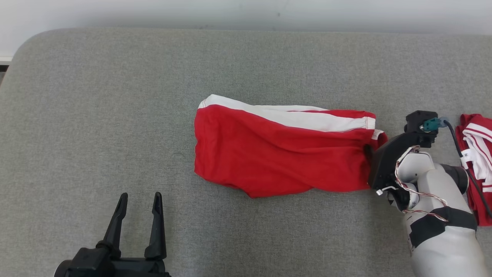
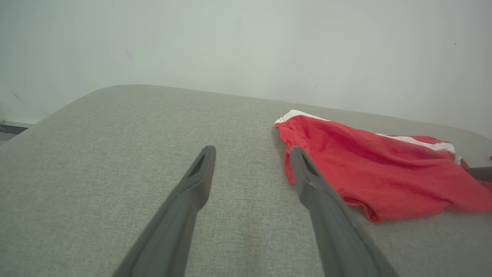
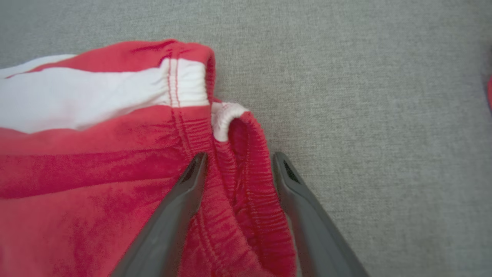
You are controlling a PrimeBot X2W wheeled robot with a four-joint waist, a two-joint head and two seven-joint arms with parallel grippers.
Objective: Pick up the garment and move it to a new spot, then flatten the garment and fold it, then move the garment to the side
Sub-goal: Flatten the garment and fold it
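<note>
1. Grey padded table [image 1: 96, 96] spreads under everything; its rounded corner curves away well to the left of the shorts [image 1: 276, 154].
2. Nearest, the left gripper [image 1: 140, 194] hovers to the near left of the shorts, well apart from them. Its jaws are spread wide and released, with nothing between the fingers.
3. At the shorts' right end, the right gripper [image 3: 240, 156] straddles the elastic waistband [image 3: 246, 192]. One finger lies on the red cloth and the other just beside the band's outer edge, over the table. The jaws stand apart around the band, not clenched on it.
4. The shorts lie mid-table with the leg hem to the left and the waistband to the right. A white stripe [image 1: 307, 117] runs along the far edge. The near edge is wavy, with one lobe bulging towards the robot.
5. Bare table runs wide to the shorts' left, in a band along their near side, and as a strip beyond their far edge.
6. A second garment [image 1: 476, 154], red and white, lies near the shorts' right end, past the right arm.
7. Farthest, beyond the shorts and the table's back edge, rises a pale wall [image 1: 246, 11].
</note>
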